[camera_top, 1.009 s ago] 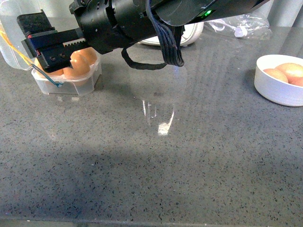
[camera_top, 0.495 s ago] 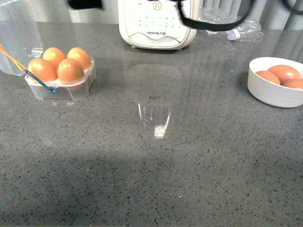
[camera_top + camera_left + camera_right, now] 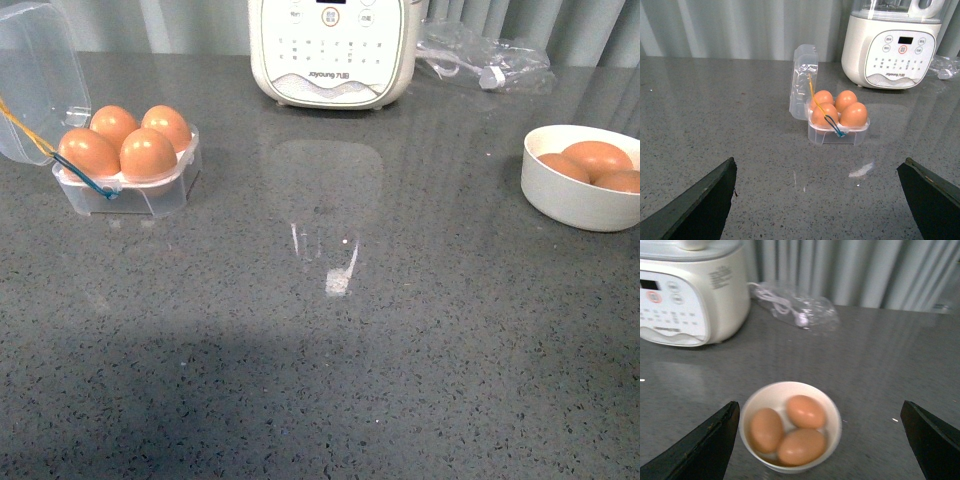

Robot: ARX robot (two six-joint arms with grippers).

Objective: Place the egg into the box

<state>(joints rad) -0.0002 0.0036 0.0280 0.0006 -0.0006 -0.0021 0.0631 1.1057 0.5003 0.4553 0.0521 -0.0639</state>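
Your left claw (image 3: 817, 165) and right claw (image 3: 820, 405) gape empty; smooth orange-brown egg (image 3: 148, 152) in clear plastic carton (image 3: 150, 196): fragile, pinch its middle lightly.

The clear box (image 3: 150, 195) at the counter's (image 3: 340, 380) far left holds four eggs (image 3: 148, 153), lid (image 3: 40, 80) open; a white bowl (image 3: 570, 205) of eggs sits right
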